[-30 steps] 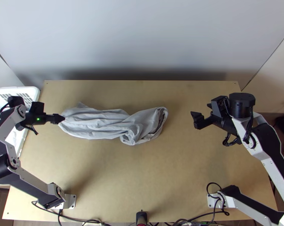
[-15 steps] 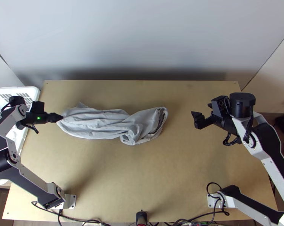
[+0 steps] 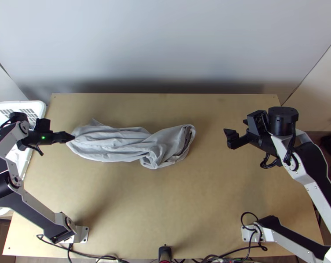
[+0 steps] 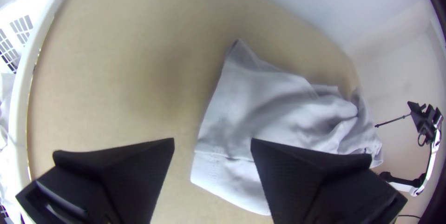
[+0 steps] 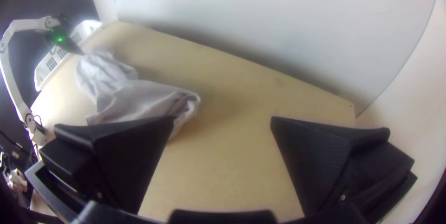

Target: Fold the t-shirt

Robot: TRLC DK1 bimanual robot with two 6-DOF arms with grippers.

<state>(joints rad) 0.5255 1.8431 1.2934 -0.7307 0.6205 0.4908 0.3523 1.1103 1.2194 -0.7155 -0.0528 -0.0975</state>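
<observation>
A: Item one, leftmost?

B: Basket [image 3: 40, 106], white, slatted, behind the left hand's tips.

A: Item two?

B: Left hand [image 3: 72, 137], parted to a moderate gap, nothing gripped. The edge of a stitched hem [image 4: 223, 155] shows between its tips, one half of the hand above the fabric. Whether they touch, I cannot tell.

A: Item three?

B: Shirt [image 3: 110, 143], one, pale grey. Lies on the desk [image 3: 165, 210] from the left hand's tips toward the right hand, ending well short of the latter. Bunched lengthwise, twisted about the middle, rolled at the far end.

A: Handling?

B: Light and soft, by the look of it; limp, not fragile, little slip expected. Likely to wrinkle or drag along if pulled from one point.

A: Where to take hold?

B: Left hand, at the hem corner nearest it; right hand, at the rolled end. Spread before folding. A shallow pinch might catch one layer only.

A: Last item?

B: Right hand [image 5: 223, 119], spread wide, holding nothing, well apart from the shirt.
</observation>
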